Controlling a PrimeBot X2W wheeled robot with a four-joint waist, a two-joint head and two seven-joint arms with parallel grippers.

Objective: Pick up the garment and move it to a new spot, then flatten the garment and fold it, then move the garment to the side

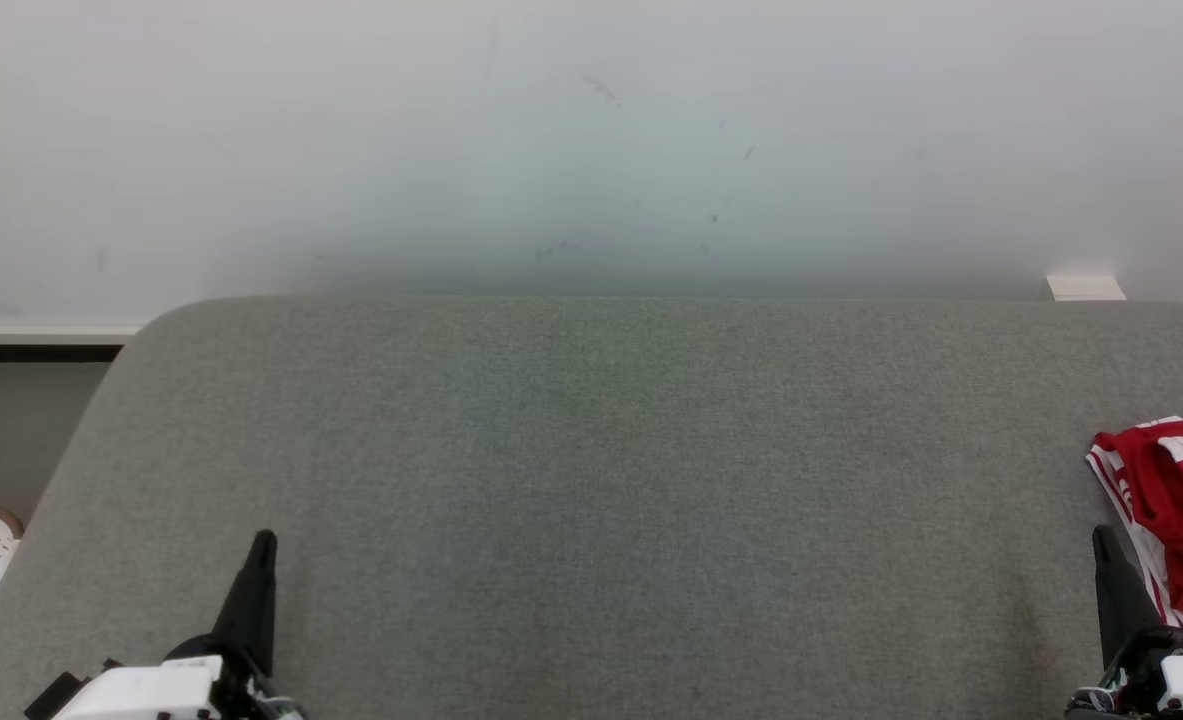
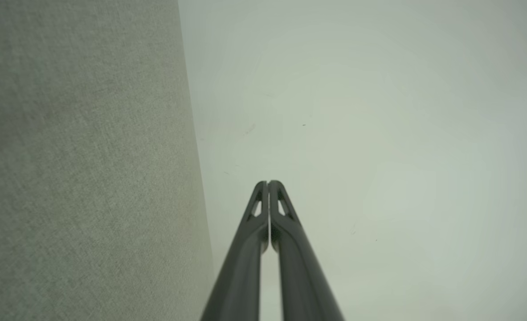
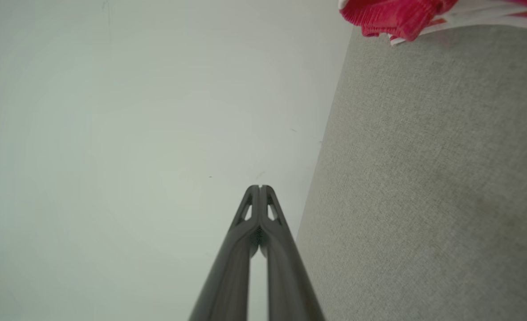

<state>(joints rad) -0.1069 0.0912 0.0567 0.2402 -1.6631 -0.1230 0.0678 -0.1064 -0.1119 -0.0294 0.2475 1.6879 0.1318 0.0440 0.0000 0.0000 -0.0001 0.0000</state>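
The left tool (image 1: 263,545) is pressed together over the worktop's (image 1: 591,480) near left part. The right tool (image 1: 1103,540) is pressed together over its near right part, and both are empty. The red-and-white garment (image 1: 1176,500) lies crumpled at the worktop's right edge.

The left gripper (image 2: 268,183) and the right gripper (image 3: 259,188) are each showing two long dark grey fingers (image 2: 245,258), tapering to rounded tips with a slim triangular cut-out behind each. A white casing (image 1: 141,692) with black fittings is backing each one.
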